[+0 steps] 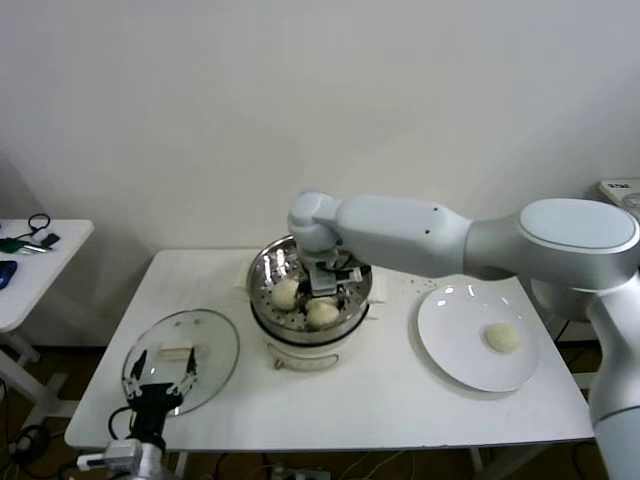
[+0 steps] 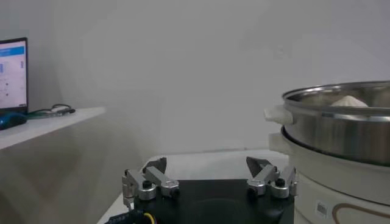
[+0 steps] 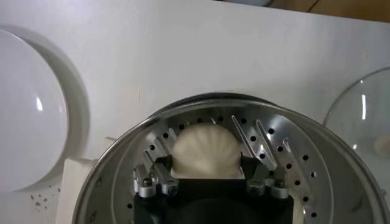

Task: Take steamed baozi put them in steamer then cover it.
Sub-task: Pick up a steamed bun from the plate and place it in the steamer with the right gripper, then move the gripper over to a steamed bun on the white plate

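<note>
The steamer (image 1: 268, 275) stands mid-table. Two baozi show in it in the head view: one at its left (image 1: 286, 292) and one at its near side (image 1: 322, 313). My right gripper (image 1: 327, 296) reaches down into the basket. In the right wrist view (image 3: 205, 164) its fingers stand open on both sides of a baozi (image 3: 206, 149) resting on the perforated floor (image 3: 286, 146). One more baozi (image 1: 503, 338) lies on the white plate (image 1: 450, 320) at the right. The cover (image 1: 215, 335) lies flat at the left. My left gripper (image 1: 160, 385) is open and empty at the cover's near edge.
A small side table (image 1: 40, 250) with cables stands at the far left. In the left wrist view the steamer wall (image 2: 341, 128) rises close beside the open left gripper (image 2: 206, 163). The plate (image 3: 24, 122) and cover (image 3: 365, 115) flank the steamer in the right wrist view.
</note>
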Controlling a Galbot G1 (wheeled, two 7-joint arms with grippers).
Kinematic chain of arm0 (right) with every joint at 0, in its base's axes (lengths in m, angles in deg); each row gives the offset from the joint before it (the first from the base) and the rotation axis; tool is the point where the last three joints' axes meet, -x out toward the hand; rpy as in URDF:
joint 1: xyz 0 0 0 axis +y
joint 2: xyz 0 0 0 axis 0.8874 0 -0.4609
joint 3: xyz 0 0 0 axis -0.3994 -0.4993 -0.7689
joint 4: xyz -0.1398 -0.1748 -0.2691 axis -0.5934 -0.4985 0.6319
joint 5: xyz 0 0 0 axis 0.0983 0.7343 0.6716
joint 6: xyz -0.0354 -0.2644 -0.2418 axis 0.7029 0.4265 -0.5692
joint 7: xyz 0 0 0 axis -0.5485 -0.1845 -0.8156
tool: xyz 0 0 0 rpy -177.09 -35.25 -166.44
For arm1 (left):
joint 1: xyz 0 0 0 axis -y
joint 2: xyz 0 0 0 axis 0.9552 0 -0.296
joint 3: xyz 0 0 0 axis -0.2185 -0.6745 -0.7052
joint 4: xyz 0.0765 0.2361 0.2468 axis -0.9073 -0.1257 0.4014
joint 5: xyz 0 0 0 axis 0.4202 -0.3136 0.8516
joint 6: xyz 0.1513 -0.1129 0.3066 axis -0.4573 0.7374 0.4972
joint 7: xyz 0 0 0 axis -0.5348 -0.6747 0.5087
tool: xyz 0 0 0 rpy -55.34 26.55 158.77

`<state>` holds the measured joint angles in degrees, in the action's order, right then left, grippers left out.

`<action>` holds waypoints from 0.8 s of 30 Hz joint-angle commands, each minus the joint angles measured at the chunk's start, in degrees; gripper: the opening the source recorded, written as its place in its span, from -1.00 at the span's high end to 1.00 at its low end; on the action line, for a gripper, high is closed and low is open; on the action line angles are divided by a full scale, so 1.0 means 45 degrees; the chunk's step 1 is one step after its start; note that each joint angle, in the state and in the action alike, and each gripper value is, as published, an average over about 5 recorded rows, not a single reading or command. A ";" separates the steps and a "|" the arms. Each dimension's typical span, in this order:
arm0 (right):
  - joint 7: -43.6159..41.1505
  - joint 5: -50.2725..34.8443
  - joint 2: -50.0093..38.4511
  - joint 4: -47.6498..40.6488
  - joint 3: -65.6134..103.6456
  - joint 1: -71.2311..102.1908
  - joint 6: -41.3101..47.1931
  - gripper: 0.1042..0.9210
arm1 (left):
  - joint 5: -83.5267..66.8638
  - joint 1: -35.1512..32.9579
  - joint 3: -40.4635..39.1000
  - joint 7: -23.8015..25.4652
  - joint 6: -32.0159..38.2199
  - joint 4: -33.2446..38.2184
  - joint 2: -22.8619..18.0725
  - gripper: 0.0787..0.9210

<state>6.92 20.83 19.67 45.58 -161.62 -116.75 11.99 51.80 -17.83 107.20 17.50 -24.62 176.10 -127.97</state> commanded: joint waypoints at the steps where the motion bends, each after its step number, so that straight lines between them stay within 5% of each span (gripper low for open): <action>1: 0.0060 0.0199 0.0149 -0.0031 0.0076 0.0211 -0.0055 -0.74 | -0.0017 -0.0007 0.0018 -0.0005 0.0012 -0.0024 -0.0006 -0.77; 16: -0.0267 -0.0304 -0.1075 0.0217 0.0830 -0.1098 -0.0165 -0.76 | -0.0050 -0.0146 0.0103 -0.0018 0.0051 0.0097 0.0055 -0.77; 24: 0.1032 -0.3044 -0.3116 -0.0307 -0.0282 -0.2885 0.1898 -0.76 | -0.0070 -0.0225 0.0141 -0.0021 0.0072 0.0166 0.0115 -0.77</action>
<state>7.07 17.13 13.57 45.60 -159.26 -122.77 13.37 51.54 -18.56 107.77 17.38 -24.37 176.73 -127.60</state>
